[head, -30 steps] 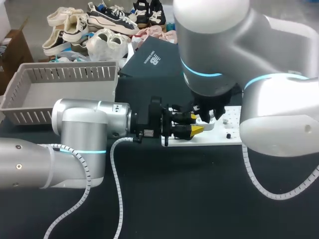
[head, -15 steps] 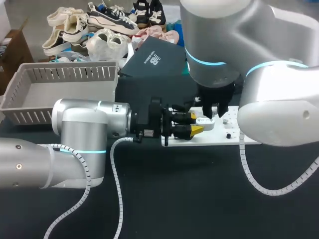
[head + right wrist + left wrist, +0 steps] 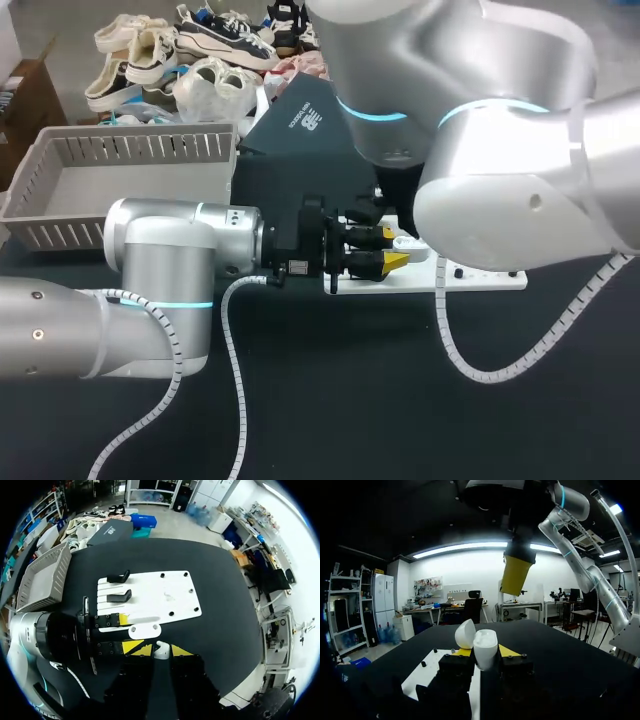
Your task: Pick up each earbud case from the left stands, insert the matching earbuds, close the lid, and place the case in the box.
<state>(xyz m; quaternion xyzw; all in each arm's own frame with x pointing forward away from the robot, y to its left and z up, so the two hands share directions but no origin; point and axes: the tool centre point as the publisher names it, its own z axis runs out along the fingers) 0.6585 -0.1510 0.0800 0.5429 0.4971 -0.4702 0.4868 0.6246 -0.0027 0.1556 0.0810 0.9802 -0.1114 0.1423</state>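
Note:
My left gripper (image 3: 392, 248) is over the white board (image 3: 480, 278), shut on a white earbud case (image 3: 485, 647) whose lid (image 3: 465, 633) stands open. The case (image 3: 145, 630) lies straight under my right gripper (image 3: 160, 650), which is shut on a small white earbud (image 3: 161, 652). From the left wrist, a yellow right fingertip (image 3: 516, 575) hangs above the case. Two black stands (image 3: 120, 598) on the board's left side are bare. In the head view the right arm hides its own gripper.
A grey slatted basket (image 3: 60, 190) stands at the back left of the black table. A dark box (image 3: 300, 125) lies behind the board. The bulky right arm (image 3: 500, 180) reaches over the board's right half.
The right arm has swung leftward and closer across the head view, now hiding its gripper and more of the board. The left arm and the case have stayed still.

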